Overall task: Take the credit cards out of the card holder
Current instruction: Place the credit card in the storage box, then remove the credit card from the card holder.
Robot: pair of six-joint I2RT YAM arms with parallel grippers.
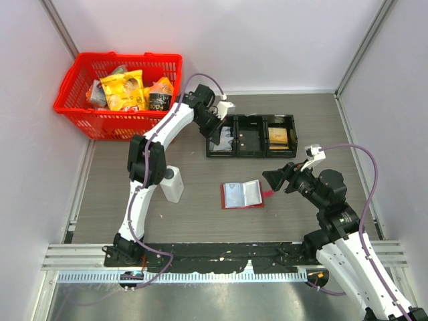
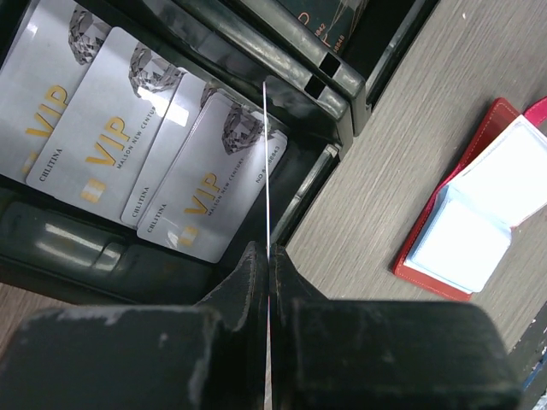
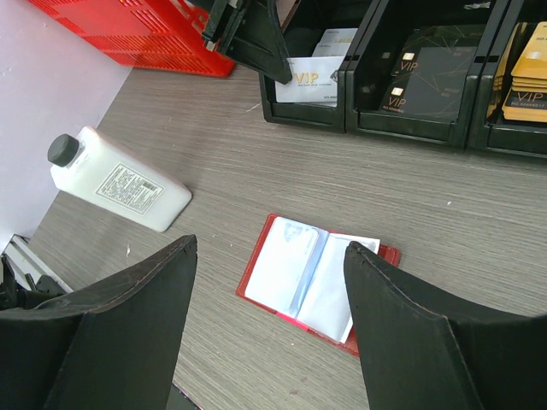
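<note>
My left gripper (image 2: 267,258) is clamped on a thin pale credit card (image 2: 267,162), seen edge-on, over the left compartment of the black three-compartment plastic tray (image 2: 256,38), where several pale grey VIP cards (image 2: 111,145) lie overlapping. My right gripper (image 3: 271,248) hangs with its fingers wide apart above the small red book-fold card holder (image 3: 308,278), which is spread open on the grey wood-grain table (image 3: 427,188) near the tray.
</note>
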